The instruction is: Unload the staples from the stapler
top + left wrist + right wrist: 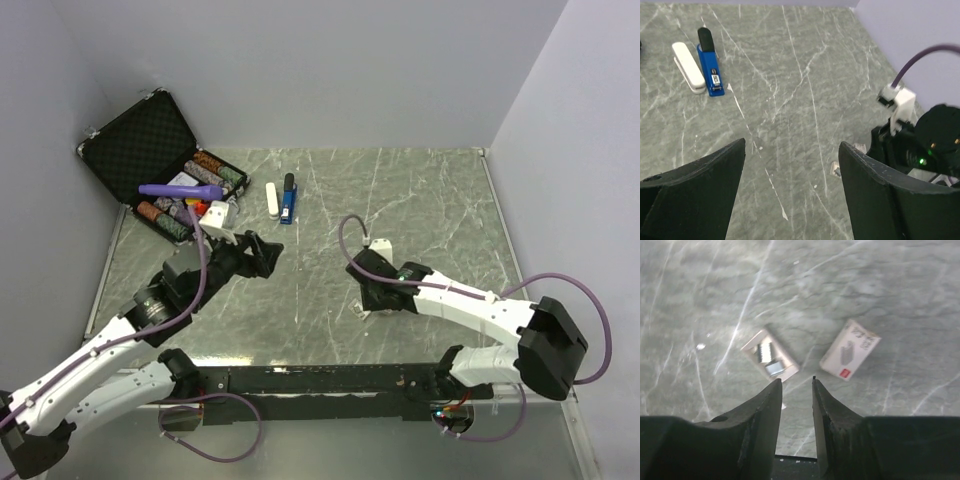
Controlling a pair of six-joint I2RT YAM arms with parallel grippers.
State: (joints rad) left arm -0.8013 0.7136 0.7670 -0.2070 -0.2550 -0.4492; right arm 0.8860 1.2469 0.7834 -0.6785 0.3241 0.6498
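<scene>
The blue stapler (288,198) with a black end lies flat at the back of the table beside a white bar (272,198). The left wrist view shows the stapler (709,70) far ahead on the left. My left gripper (270,255) hovers short of it, and in its own view the left gripper (792,150) is wide open and empty. My right gripper (362,292) is low over the table's middle. In its own view the right gripper (797,382) stands narrowly open with nothing between its fingers, just short of a small open tray of staples (770,360).
A white staple-box sleeve (850,356) lies right of the tray. An open black case (150,150) with poker chips sits at the back left, with a purple tool (180,190) at its edge. Walls enclose the table.
</scene>
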